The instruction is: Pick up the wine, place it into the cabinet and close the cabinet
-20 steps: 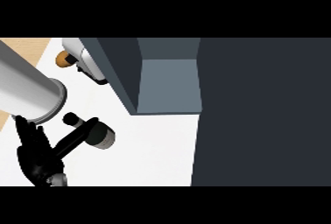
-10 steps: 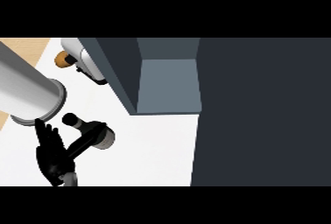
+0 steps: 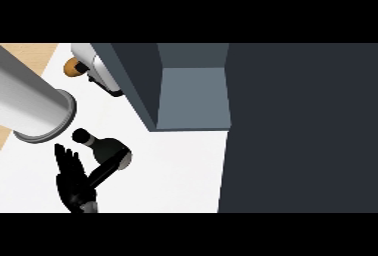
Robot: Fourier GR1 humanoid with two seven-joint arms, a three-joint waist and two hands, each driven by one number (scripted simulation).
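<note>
A wide grey forearm (image 3: 33, 102) fills the left edge. Below it the black left hand (image 3: 74, 182), fingers straight and thumb against the wine bottle (image 3: 109, 150) standing on the white counter (image 3: 173, 170). Right of that stands the open cabinet (image 3: 192, 95).

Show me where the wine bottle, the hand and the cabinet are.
wine bottle (image 3: 109, 149), head view, on its dark body.
hand (image 3: 71, 184), head view, on its palm.
cabinet (image 3: 193, 95), head view, on its open inside.
</note>
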